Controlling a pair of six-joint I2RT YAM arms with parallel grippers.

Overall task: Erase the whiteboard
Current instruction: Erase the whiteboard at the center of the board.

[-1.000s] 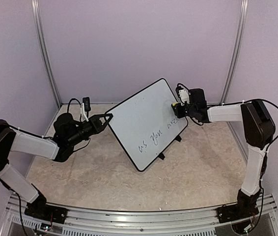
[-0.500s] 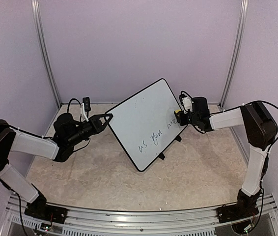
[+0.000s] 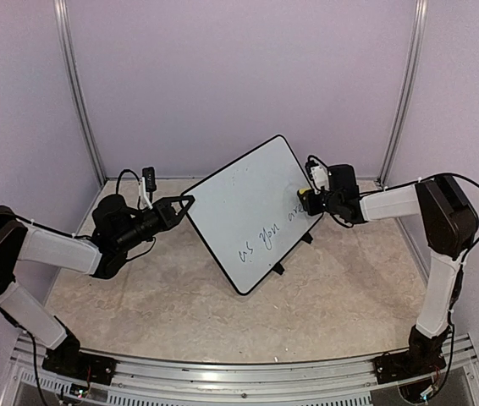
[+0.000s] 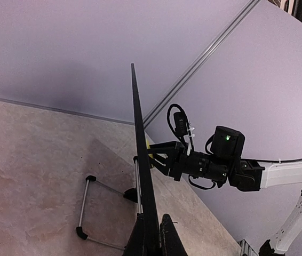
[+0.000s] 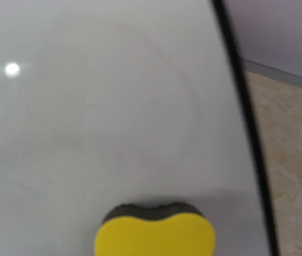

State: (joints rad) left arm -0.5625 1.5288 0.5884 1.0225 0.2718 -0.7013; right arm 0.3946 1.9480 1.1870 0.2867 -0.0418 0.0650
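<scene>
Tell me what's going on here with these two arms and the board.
The left gripper is shut on the whiteboard at its left edge, steadying it as it stands tilted on the table. The right gripper holds a yellow sponge against the board's face near the right edge. Dark handwriting along the lower part is not yet wiped.

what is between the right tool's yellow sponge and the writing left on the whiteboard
Nothing visible. The right tool holds the small yellow sponge block against the large white rectangular whiteboard near its right edge; only bare white surface separates it from the dark handwritten marks lower down.
</scene>
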